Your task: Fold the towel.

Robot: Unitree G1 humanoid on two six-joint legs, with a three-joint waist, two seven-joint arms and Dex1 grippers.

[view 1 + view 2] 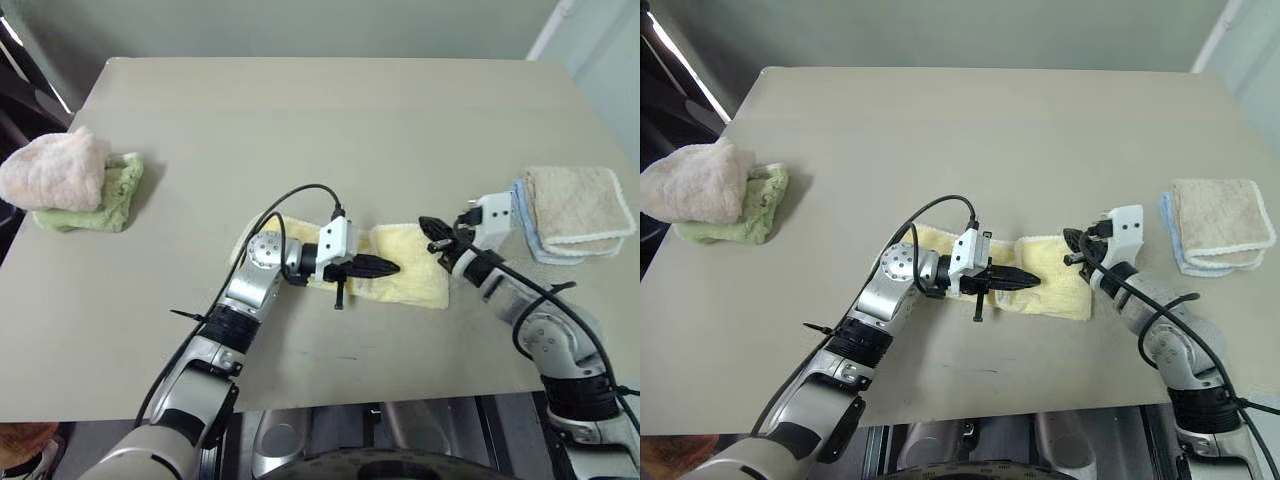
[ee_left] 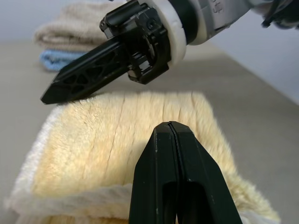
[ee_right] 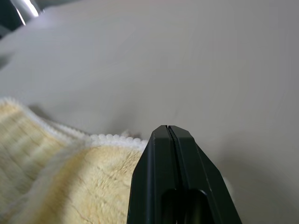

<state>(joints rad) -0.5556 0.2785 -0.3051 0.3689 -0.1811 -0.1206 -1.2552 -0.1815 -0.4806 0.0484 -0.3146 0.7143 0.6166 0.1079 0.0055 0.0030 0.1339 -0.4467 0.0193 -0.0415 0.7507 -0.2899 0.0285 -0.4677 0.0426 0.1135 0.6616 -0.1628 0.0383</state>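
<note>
The pale yellow towel (image 1: 412,272) lies folded on the table, near its front edge and about the middle. My left gripper (image 1: 392,267) reaches over it from the left, low above the cloth and pointing right. Its fingers (image 2: 170,140) are shut with nothing between them. My right gripper (image 1: 426,224) hangs at the towel's far right corner, pointing left towards the other gripper, and is shut and empty too (image 3: 168,128). In the left wrist view the right gripper (image 2: 53,95) hovers just over the towel's (image 2: 117,140) far edge. The white hem (image 3: 107,139) runs beside the right fingertips.
At the table's left edge a pink towel (image 1: 55,168) rests on a green one (image 1: 115,198). At the right edge a folded beige towel (image 1: 578,205) with white edging sits on a blue cloth (image 1: 530,232). The table's front edge (image 1: 330,405) is close behind the arms.
</note>
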